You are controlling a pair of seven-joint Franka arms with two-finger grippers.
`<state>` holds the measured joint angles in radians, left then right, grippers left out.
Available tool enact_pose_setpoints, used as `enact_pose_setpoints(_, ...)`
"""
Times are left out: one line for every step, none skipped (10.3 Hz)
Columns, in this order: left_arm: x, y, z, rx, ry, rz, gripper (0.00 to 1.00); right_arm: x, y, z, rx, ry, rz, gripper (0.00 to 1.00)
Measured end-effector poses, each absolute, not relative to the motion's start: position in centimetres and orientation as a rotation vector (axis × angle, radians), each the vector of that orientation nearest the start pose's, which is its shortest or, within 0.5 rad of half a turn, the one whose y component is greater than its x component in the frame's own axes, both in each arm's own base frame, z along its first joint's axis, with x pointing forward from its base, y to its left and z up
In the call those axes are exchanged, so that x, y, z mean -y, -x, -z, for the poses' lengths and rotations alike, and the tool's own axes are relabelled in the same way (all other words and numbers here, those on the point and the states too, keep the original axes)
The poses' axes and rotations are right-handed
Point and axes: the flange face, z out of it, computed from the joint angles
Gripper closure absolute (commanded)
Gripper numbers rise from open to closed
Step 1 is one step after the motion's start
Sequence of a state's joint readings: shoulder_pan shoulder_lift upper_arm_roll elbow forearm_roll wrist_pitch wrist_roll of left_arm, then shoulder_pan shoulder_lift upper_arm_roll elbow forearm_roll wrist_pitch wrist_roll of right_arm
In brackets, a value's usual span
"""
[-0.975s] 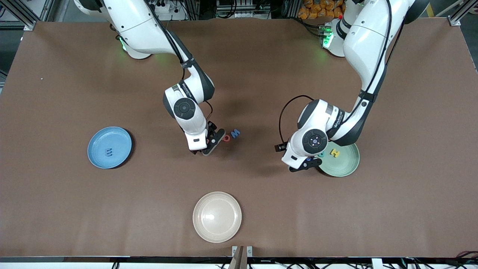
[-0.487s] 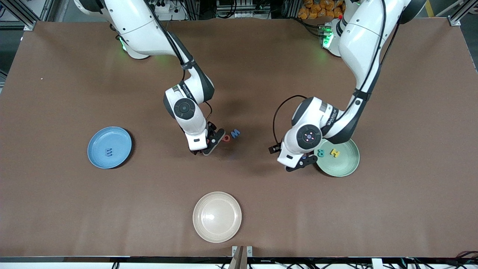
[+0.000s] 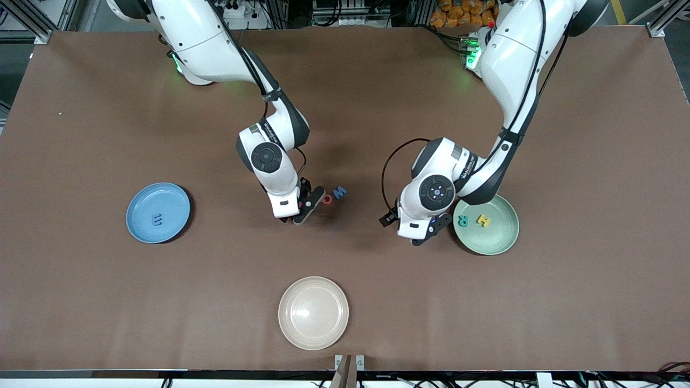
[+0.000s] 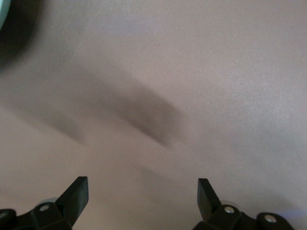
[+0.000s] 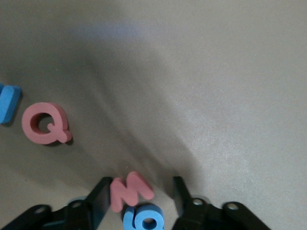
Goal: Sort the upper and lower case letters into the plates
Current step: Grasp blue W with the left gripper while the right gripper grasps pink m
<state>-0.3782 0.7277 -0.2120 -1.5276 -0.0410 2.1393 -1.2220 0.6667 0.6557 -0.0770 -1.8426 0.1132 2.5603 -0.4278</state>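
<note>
Two grippers low: right gripper (image 5: 139,191) straddling half-hidden pink letter (image 5: 130,189); left gripper (image 4: 143,189) spread over bare table (image 4: 192,72).

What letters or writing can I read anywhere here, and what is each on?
"R": teal letter in the green plate.
"H": yellow letter, same plate.
"Q": red letter on the table.
"M": blue letter beside it.
"m": red letter between the right claw fingers.
Blue plate's letter and arm lettering: too small.
</note>
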Motion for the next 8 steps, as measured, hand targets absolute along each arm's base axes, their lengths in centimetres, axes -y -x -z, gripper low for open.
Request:
enact_pose_setpoints(37.6, -59.0, -22.8, 1.159, 2.938, -0.310, 0.00, -36.2, -53.9, -17.8, 1.414, 2.776, 0.104, 1.00)
enact_pose_setpoints(38.2, -58.8, -22.7, 1.251, 2.907, -0.299, 0.00, -36.2, -53.9, -17.9, 1.414, 2.775, 0.104, 1.00)
enact_pose_setpoints(38.9, -58.6, -22.7, 1.327, 2.881, -0.290, 0.00, -36.3, -53.9, -17.8, 1.414, 2.775, 0.105, 1.00)
enact_pose_setpoints(39.7, -58.1, -22.7, 1.362, 2.868, -0.285, 0.00, -36.3, -53.9, -17.9, 1.414, 2.775, 0.105, 1.00)
enact_pose_setpoints(40.6, -57.6, -22.7, 1.375, 2.864, -0.286, 0.00, -36.2, -53.9, -17.9, 1.410, 2.776, 0.106, 1.00)
enact_pose_setpoints(41.4, -57.1, -22.8, 1.401, 2.867, -0.310, 0.00, -36.0, -54.2, -18.0, 1.400, 2.781, 0.110, 1.00)
enact_pose_setpoints(42.1, -56.8, -22.9, 1.440, 2.872, -0.348, 0.00, -35.5, -54.7, -18.6, 1.375, 2.790, 0.117, 1.00)
enact_pose_setpoints(42.7, -56.6, -22.8, 1.465, 2.877, -0.371, 0.00, -34.4, -55.9, -19.8, 1.331, 2.806, 0.107, 1.00)
